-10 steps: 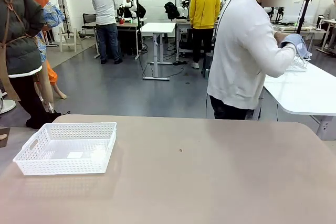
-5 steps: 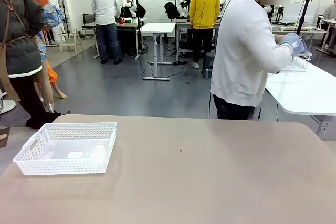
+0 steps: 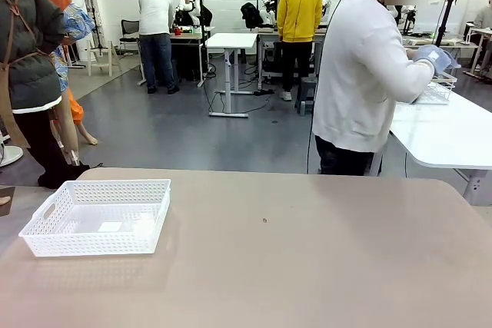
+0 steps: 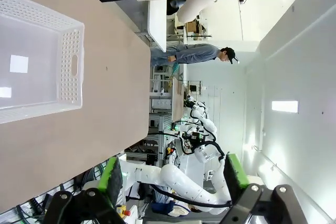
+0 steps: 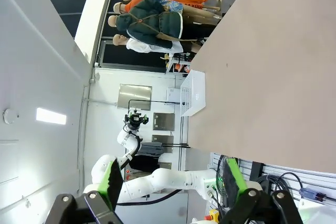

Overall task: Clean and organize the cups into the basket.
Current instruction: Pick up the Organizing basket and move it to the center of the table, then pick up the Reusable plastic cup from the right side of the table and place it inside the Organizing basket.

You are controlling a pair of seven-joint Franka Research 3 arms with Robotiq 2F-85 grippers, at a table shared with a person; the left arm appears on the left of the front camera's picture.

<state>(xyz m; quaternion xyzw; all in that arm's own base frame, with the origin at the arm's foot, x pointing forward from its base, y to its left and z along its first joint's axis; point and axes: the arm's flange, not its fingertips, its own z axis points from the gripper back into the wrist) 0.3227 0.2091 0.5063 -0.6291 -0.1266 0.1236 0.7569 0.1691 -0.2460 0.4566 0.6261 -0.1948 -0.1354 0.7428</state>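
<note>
On the table's left side, the white lattice basket (image 3: 92, 245) lies empty, its long axis running across the table, nearer the left gripper (image 4: 173, 173) than the right gripper (image 5: 170, 175), both spread wide and holding nothing.

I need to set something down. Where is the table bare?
Bare tabletop runs from the right wall of the white basket to the right edge, and along the near edge. Only the left end is taken, by the basket.
</note>
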